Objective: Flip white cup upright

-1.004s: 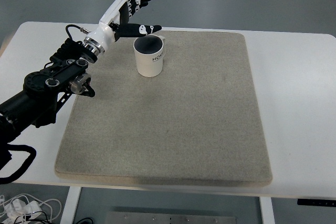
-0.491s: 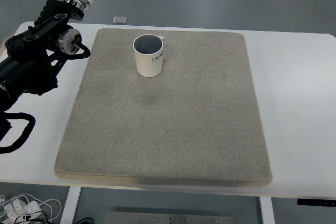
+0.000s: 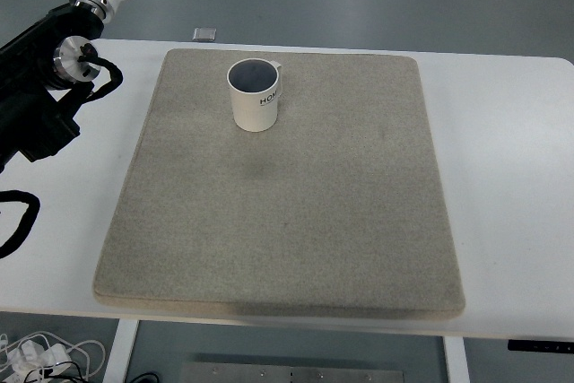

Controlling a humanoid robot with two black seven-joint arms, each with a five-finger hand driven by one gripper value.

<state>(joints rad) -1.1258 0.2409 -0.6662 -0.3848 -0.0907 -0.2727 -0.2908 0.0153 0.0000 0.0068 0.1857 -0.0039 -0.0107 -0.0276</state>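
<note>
A white cup [image 3: 255,94] with dark print stands upright, mouth up, on the grey mat [image 3: 296,221] near its far edge. My left arm [image 3: 49,69] reaches up along the left edge of the view, well left of the cup. Its hand is cut off by the top edge of the picture. The right arm does not show.
The mat lies on a white table [image 3: 511,150]. A small grey square object [image 3: 205,34] lies on the floor beyond the table's far edge. Cables [image 3: 40,352] lie on the floor at the bottom left.
My left arm has drawn back from the cup, up and to the left. Its hand, spread beside the cup a second ago, has gone out of the top of the view. The cup has not moved.
</note>
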